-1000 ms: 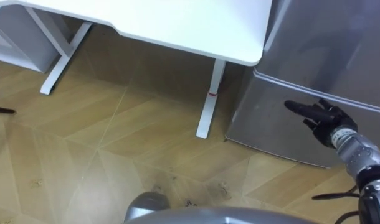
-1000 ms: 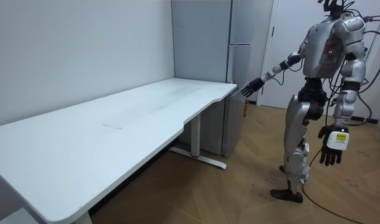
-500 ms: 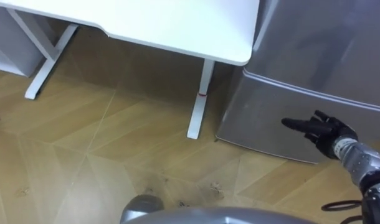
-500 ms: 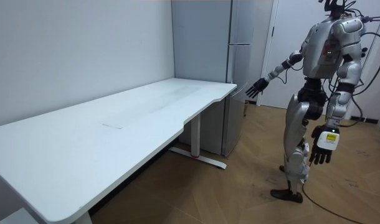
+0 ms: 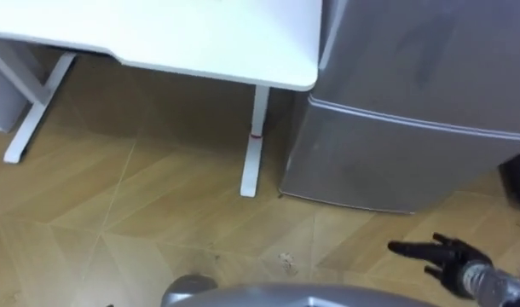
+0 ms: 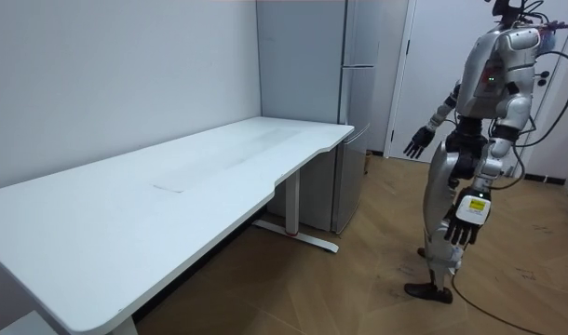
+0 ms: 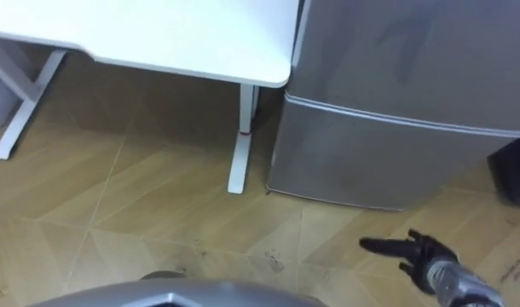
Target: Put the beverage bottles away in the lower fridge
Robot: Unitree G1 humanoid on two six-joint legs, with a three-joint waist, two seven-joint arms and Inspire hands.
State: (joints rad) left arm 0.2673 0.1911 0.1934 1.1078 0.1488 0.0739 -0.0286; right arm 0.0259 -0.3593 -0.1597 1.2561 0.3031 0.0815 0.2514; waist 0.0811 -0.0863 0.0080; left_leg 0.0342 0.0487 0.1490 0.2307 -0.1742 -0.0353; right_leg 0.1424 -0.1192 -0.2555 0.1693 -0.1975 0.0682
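A: Where do we stand? We are on the wood floor (image 5: 158, 213) facing the fridge (image 5: 413, 111), which sits at one o'clock from us with the white desk (image 5: 175, 34) butting against it at eleven. Both its doors are closed; the seam between upper and lower door runs across the steel front.

B: And our hands? The right hand (image 5: 443, 254) floats at about four o'clock, fingers spread and straight, holding nothing, clear of the lower door (image 5: 388, 166). In the room view the left hand (image 6: 467, 219) hangs by our thigh with fingers relaxed, holding nothing.

A: The drinks? We see none on the desk, on the floor or in either hand. With the doors closed, they could be inside already or somewhere out of view; we cannot tell which.

B: So the step? Closed doors and free hands would fit either a point ahead of opening or one after the drinks went in. We would not name a move from this alone.

A: Any writing? No label or brand that we can read on the fridge. There is a small red mark on the desk leg (image 5: 253, 149), possibly a sticker, too small to make out.
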